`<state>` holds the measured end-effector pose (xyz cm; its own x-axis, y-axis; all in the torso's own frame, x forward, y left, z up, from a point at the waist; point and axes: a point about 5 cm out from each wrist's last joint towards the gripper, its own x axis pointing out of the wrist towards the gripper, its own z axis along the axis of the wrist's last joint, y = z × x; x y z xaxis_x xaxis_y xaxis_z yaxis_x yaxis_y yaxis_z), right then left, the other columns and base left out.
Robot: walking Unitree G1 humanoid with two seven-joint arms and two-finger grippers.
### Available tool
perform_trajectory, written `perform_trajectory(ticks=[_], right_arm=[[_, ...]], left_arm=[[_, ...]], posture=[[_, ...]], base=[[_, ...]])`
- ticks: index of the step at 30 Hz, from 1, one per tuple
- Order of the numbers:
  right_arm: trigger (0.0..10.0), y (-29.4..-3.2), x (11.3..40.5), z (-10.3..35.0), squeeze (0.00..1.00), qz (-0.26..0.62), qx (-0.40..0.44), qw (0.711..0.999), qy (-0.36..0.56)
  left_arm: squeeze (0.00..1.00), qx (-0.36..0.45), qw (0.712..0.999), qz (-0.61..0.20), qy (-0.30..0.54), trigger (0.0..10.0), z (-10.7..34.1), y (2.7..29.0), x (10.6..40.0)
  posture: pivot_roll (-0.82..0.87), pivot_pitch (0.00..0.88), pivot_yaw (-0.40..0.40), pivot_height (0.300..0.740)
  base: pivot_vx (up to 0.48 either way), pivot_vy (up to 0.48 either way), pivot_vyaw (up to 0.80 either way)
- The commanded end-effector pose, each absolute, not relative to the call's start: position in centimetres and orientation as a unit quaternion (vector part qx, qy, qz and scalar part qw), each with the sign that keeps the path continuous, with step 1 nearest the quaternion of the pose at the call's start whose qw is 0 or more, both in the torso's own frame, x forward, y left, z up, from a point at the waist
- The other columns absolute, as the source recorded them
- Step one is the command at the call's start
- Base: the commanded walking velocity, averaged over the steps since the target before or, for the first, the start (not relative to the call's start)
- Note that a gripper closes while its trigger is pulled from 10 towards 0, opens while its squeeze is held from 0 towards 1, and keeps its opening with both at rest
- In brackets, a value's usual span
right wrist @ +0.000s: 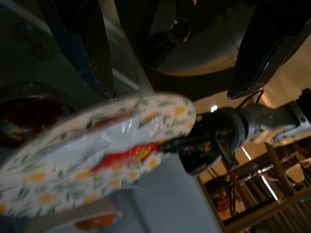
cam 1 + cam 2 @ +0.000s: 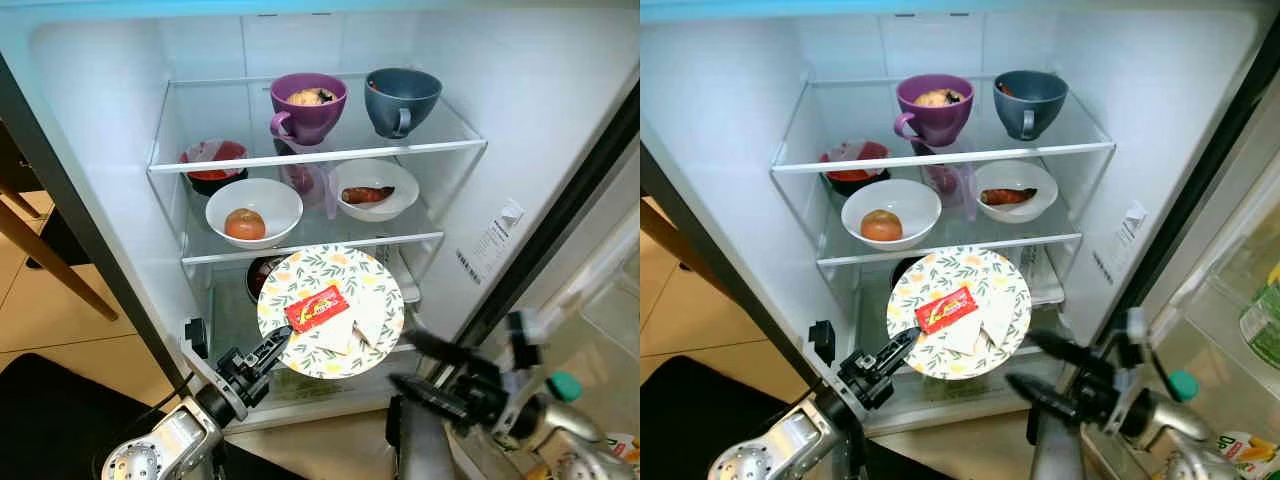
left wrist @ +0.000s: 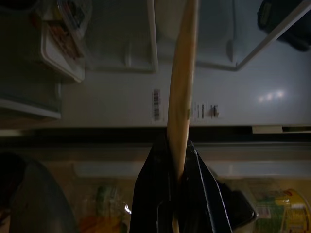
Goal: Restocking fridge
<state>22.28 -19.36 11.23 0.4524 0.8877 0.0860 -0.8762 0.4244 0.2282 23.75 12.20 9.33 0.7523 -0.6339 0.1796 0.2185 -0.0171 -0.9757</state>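
A round floral plate (image 2: 330, 312) carrying a red packet (image 2: 317, 307) and pale wedges hovers in front of the open fridge's bottom shelf. My left gripper (image 2: 276, 346) is shut on the plate's near-left rim; in the left wrist view the plate's edge (image 3: 182, 87) runs up from between the black fingers (image 3: 150, 194). My right gripper (image 2: 420, 362) stands open just right of and below the plate, touching nothing. The right wrist view looks past its spread fingers (image 1: 97, 53) at the plate (image 1: 97, 150).
The top glass shelf (image 2: 320, 155) bears a purple mug (image 2: 307, 106) and a dark blue mug (image 2: 401, 100). The middle shelf holds a white bowl with a round fruit (image 2: 252, 211), a white bowl with a sausage-like item (image 2: 372, 189) and a red dish (image 2: 212, 162). The fridge door (image 2: 590, 300) stands open at right.
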Motion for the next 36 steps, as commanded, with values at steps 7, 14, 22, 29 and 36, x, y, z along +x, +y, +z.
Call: perform_trajectory(ticks=[7, 14, 22, 29, 36], right_arm=[[10.0, -20.7, 23.2, 11.4, 0.00, 0.455, 0.108, 0.884, -0.012], [10.0, -22.4, 24.4, 12.0, 0.00, 0.365, 0.102, 0.924, -0.049], [10.0, -21.9, 24.2, 10.9, 0.00, 0.331, 0.157, 0.930, -0.020], [10.0, -22.7, 23.8, 10.8, 0.00, 0.326, 0.166, 0.930, -0.027], [10.0, -24.2, 22.9, 11.3, 0.00, 0.321, 0.163, 0.932, -0.027]], left_arm=[[0.00, -0.663, 0.656, -0.329, 0.147, 10.0, 10.0, 10.6, 23.9], [0.00, -0.665, 0.655, -0.327, 0.145, 10.0, 10.0, 10.5, 24.0], [0.00, -0.668, 0.654, -0.326, 0.140, 10.0, 10.1, 10.3, 24.4], [0.00, -0.672, 0.653, -0.324, 0.131, 10.0, 10.4, 10.3, 24.6], [0.00, -0.681, 0.646, -0.322, 0.123, 10.0, 10.8, 10.2, 25.0]], posture=[[-0.05, 0.109, 0.013, 0.375], [-0.06, 0.106, 0.014, 0.375], [-0.07, 0.108, 0.013, 0.375], [-0.06, 0.110, 0.010, 0.375], [-0.06, 0.110, 0.010, 0.375]], base=[[0.000, 0.000, 0.00], [0.000, 0.000, 0.00], [0.000, 0.000, 0.00], [0.000, 0.000, 0.00], [0.000, 0.000, 0.00]])
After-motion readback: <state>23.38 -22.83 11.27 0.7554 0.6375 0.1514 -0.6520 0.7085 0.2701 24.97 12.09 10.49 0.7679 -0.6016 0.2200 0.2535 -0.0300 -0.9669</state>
